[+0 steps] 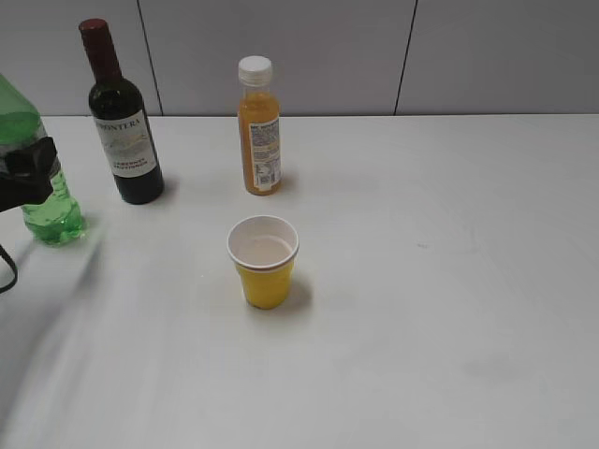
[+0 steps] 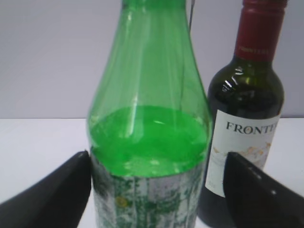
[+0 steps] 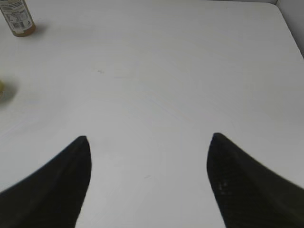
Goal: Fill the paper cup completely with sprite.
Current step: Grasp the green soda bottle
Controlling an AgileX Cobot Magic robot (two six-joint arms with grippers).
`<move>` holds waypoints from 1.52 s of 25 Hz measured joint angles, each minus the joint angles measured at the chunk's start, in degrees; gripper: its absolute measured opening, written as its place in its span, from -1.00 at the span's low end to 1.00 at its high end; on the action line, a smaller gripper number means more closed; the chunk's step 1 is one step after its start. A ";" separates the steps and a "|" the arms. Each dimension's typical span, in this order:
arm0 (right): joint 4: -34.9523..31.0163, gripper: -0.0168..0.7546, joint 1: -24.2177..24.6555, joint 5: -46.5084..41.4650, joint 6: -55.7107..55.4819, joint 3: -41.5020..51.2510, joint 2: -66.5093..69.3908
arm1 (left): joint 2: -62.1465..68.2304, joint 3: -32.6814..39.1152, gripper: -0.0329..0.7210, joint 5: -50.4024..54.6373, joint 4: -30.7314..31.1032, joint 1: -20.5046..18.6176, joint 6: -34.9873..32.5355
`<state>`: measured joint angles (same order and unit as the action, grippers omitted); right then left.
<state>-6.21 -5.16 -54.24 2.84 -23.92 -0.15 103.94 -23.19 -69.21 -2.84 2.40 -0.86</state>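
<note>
In the exterior view, the yellow paper cup point(image 1: 263, 261) stands upright near the middle of the white table point(image 1: 449, 281), its white inside showing under a white rolled rim; whether it holds any liquid I cannot tell. At its 12 o'clock stands an orange juice bottle point(image 1: 258, 126) with a white cap, and at about 10 o'clock a dark wine bottle point(image 1: 123, 117). Farther out at 9 o'clock, at the frame's left edge, is the green sprite bottle point(image 1: 36, 168), upright on its lobed base, with the left claw point(image 1: 23, 173) around its middle.

In the left wrist view, the sprite bottle point(image 2: 149, 137) fills the centre, translucent green with a pale label, liquid reaching just above the label. The claw's two dark fingers point(image 2: 52, 192) sit at either side of the label, still wide open. The wine bottle point(image 2: 244, 114) is just behind at 3 o'clock.

In the right wrist view, the right claw point(image 3: 148, 180) hangs spread wide over bare table, gripping nothing; the juice bottle point(image 3: 18, 19) shows at 10 o'clock.
</note>
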 joint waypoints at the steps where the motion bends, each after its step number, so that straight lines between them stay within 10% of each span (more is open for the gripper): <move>1: 0.00 0.56 0.00 0.00 0.00 0.00 0.00 | 0.78 -0.64 0.85 -0.13 -0.12 0.00 0.00; 38: 0.00 0.56 0.00 0.00 0.00 0.00 0.00 | 15.21 -14.79 0.77 -0.13 -2.05 -0.78 2.18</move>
<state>-6.21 -5.16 -54.24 2.84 -23.92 -0.15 119.15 -37.98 -69.34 -4.89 1.62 1.32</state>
